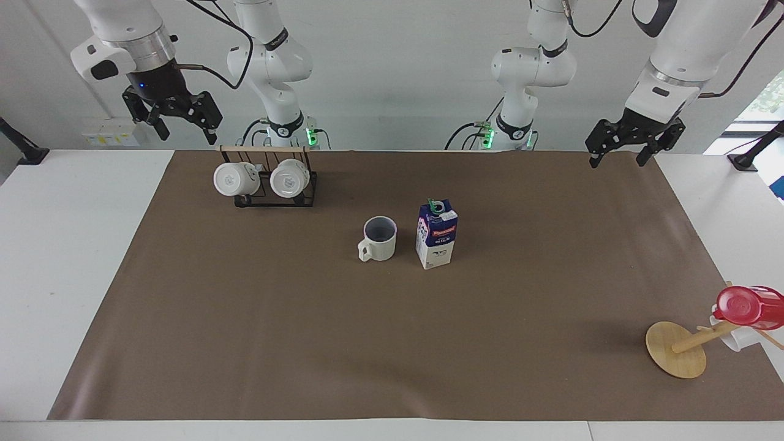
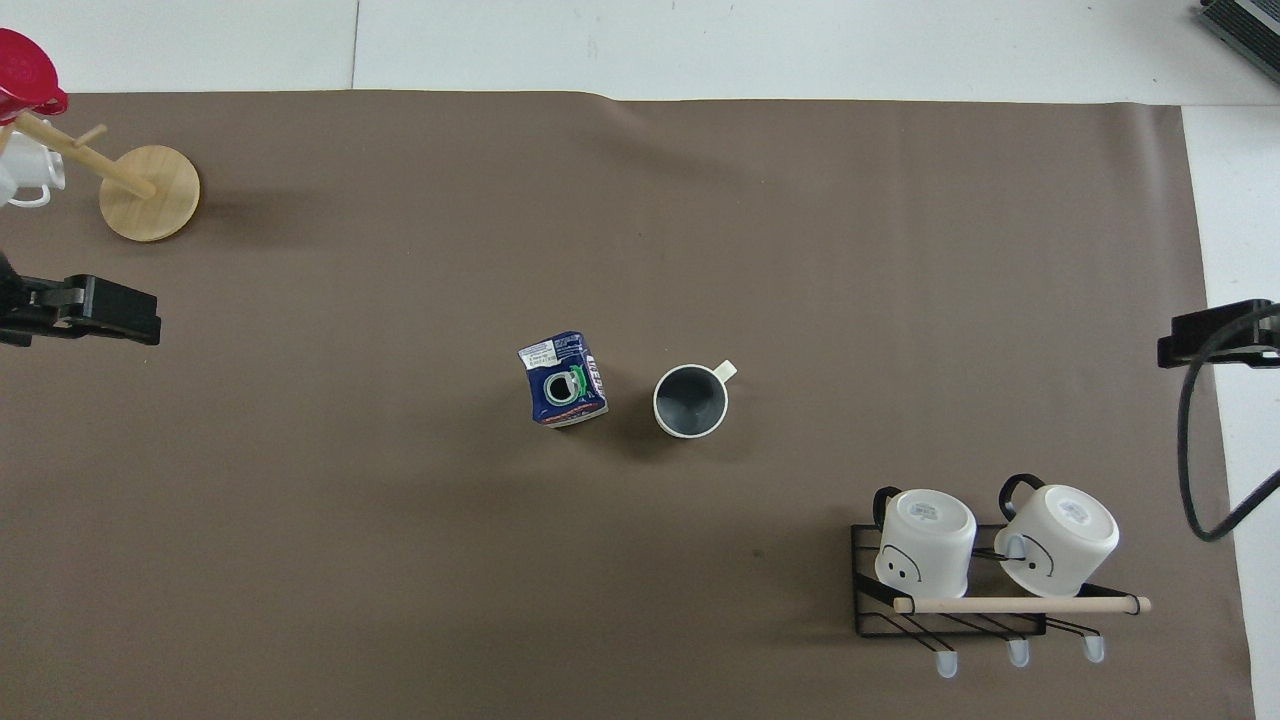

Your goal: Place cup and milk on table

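The cream-white cup [image 1: 380, 240] stands upright on the brown mat of the table [image 1: 392, 343], near its middle, handle pointing toward the right arm's end. It also shows in the overhead view [image 2: 690, 401]. The blue-and-white milk carton [image 1: 437, 234] stands upright beside it, toward the left arm's end, also seen from above [image 2: 564, 393]. My left gripper [image 1: 617, 160] is open and empty, raised over the mat's corner at the left arm's end; its tip shows in the overhead view [image 2: 105, 310]. My right gripper [image 1: 187, 131] is open and empty, raised by the right arm's end [image 2: 1215, 335].
A black wire rack [image 1: 275, 199] with two white mugs on their sides stands near the robots toward the right arm's end [image 2: 870, 610]. An upright wooden mug tree [image 1: 675, 349] with a red cup [image 1: 750, 306] sits at the left arm's end, far from the robots [image 2: 150, 180].
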### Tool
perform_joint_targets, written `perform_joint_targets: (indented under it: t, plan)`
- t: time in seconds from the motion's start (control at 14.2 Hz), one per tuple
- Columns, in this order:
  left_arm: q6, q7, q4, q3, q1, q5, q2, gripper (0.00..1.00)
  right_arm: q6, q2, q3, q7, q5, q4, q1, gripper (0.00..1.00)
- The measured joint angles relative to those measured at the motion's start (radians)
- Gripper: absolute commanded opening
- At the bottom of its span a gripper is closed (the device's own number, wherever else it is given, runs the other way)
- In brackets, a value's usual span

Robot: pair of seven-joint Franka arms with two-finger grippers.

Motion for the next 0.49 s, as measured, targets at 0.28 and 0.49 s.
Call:
perform_joint_targets:
  t: [0.28,0.49]
  plan:
    - [0.000,0.067,0.000,0.000,0.022,0.000,-0.001,1.00,0.000,0.000,0.000,0.000,0.000,0.000,0.000,1.00]
    - [-0.009,0.074,0.000,-0.007,0.022,0.000,-0.003,1.00,0.000,0.000,0.000,0.000,0.000,0.000,0.000,1.00]
